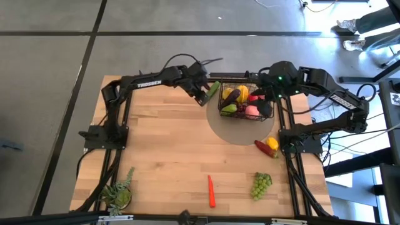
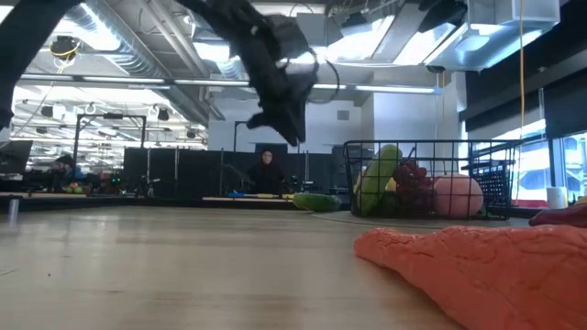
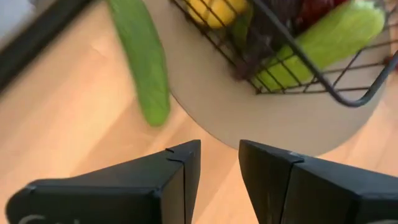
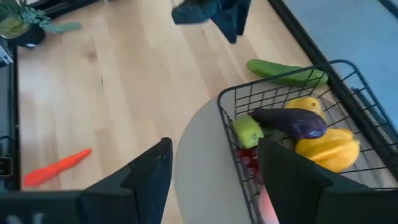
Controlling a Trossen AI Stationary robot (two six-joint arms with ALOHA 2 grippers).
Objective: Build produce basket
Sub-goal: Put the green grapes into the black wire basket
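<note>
Black wire-mesh basket (image 1: 245, 103) holds smooth produce; left fingers (image 3: 219, 165) slightly apart, right fingers (image 4: 214, 168) wide.

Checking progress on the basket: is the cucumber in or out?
Out. The cucumber lies on the table just outside the basket wall; the left claw hangs near it, holding nothing.

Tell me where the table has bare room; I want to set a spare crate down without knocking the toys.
The widest bare wood lies mid-table, between the potted plant, the carrot and the left gripper. It is crowded around the basket, with the cucumber beside it, and along the right edge by the peppers and grapes.
</note>
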